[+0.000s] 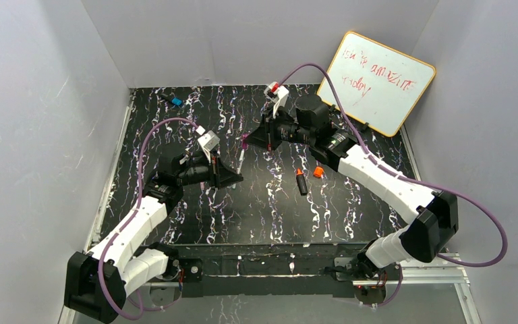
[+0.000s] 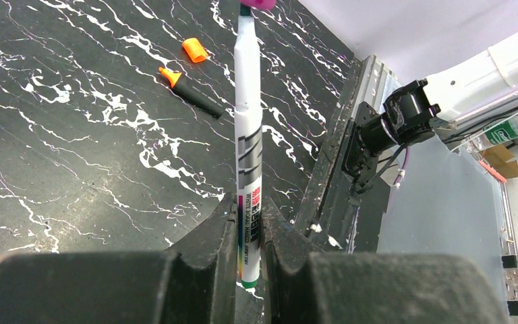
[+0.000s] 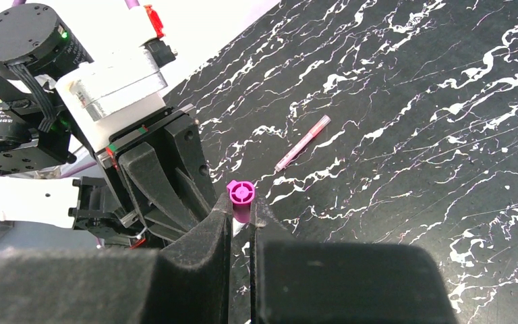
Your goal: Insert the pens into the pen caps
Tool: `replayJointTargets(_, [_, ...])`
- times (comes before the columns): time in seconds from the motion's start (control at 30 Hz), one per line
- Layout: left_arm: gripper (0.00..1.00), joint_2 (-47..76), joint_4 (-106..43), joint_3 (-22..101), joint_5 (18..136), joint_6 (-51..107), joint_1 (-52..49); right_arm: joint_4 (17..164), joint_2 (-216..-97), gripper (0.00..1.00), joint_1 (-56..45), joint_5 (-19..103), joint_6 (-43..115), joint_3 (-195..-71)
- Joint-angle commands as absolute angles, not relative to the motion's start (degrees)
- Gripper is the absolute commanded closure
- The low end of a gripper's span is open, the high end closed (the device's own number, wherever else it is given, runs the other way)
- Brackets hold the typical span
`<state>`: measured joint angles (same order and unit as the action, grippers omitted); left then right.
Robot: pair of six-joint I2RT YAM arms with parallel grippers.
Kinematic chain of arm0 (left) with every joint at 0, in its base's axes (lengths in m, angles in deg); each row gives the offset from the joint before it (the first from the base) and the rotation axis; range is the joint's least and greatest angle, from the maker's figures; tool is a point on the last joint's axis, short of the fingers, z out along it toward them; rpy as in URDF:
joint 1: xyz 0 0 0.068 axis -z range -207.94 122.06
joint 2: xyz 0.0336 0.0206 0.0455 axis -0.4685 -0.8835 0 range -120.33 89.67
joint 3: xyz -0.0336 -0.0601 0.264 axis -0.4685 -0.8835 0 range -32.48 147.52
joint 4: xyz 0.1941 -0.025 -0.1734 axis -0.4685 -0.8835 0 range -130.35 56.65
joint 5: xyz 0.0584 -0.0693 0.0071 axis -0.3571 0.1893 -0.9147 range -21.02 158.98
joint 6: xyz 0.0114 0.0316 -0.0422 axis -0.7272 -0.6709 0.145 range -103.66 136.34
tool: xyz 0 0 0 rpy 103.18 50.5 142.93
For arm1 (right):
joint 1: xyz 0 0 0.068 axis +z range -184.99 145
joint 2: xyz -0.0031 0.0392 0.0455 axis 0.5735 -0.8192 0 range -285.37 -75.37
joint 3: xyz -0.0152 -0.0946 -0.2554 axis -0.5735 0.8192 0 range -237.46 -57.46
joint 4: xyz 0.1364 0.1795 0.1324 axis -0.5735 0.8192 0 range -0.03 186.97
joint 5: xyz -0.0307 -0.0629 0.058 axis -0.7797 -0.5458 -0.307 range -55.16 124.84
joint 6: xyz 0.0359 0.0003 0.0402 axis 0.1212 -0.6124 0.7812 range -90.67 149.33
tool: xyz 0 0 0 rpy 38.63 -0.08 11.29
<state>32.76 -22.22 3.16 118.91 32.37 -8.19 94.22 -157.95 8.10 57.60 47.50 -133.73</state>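
Note:
My left gripper [image 2: 248,236] is shut on the lower end of the slim white pen [image 2: 248,135], which points away from it. The pen's dark tip sits at the mouth of the magenta cap [image 2: 260,3]. My right gripper [image 3: 241,212] is shut on that magenta cap [image 3: 241,196], closed end toward its camera. From above, the two grippers [image 1: 228,177] [image 1: 251,140] face each other with the white pen [image 1: 241,156] between them. A short black marker [image 1: 301,182] lies uncapped beside the orange cap [image 1: 318,172]. The pink-purple pen [image 3: 302,142] lies flat on the table.
The table top [image 1: 175,223] is black marble-patterned, enclosed by white walls. A whiteboard [image 1: 376,81] leans at the back right. A small black piece with a blue end [image 1: 174,100] lies at the back left. The right arm's base [image 2: 391,125] stands at the table's near edge.

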Motion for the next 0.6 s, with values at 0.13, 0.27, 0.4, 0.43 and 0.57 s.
replayJointTargets(0.13, [1.0, 33.4, -23.7, 5.7, 117.5, 30.5, -8.0, 92.8, -155.1, 0.86, 7.8, 60.5, 48.8, -133.2])
replayJointTargets(0.27, [1.0, 33.2, -22.6, 6.3, 117.1, 30.7, -7.9, 91.6, -155.3, 0.86, 7.8, 61.7, 50.1, -131.2])
replayJointTargets(0.4, [1.0, 33.4, -21.4, 6.2, 117.4, 31.2, -8.0, 91.1, -155.4, 0.86, 7.8, 61.8, 50.4, -130.1])
replayJointTargets(0.43, [1.0, 33.5, -21.1, 6.1, 117.6, 31.4, -8.0, 90.9, -155.3, 0.86, 7.8, 61.9, 50.4, -130.1])
replayJointTargets(0.57, [1.0, 33.4, -21.5, 5.9, 117.8, 31.3, -8.0, 90.4, -155.0, 0.86, 7.9, 61.2, 50.3, -129.9])
